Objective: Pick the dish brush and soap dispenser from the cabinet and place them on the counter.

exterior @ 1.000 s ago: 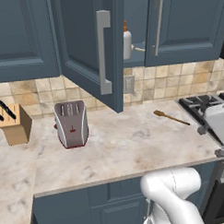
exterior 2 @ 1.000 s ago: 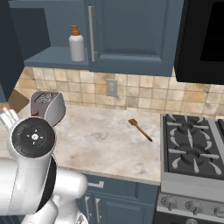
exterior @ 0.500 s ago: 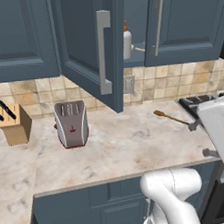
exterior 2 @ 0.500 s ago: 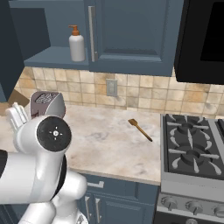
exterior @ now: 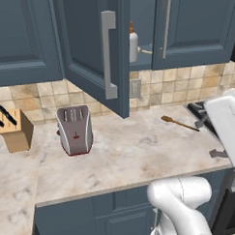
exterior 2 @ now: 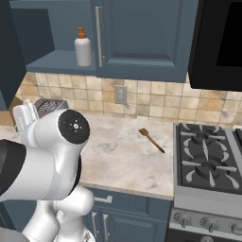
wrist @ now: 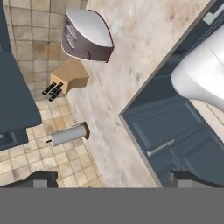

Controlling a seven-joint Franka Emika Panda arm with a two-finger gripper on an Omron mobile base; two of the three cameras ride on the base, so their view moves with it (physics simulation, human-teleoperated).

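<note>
The cabinet [exterior: 92,53] stands with its left door swung out, and on the open shelf at the top centre of the left base view sits the soap dispenser [exterior: 133,42], upright, white with its orange pump. In the right base view the bottle is at the upper left, just beside the closed door's handle. A pale stick pokes out right beside the bottle: that looks like the dish brush [exterior: 145,51], though it is too small to be sure. The fingers [wrist: 113,178] are spread wide and empty, their tips at the bottom of the hand view, which looks down along the desk [wrist: 131,57] past the toaster [wrist: 85,35] and knife block [wrist: 65,78]. I'd call this the reach phase, nothing picked yet. Next, the hand must rise and turn towards the shelf, lining up on the bottle without clipping the open door.
</note>
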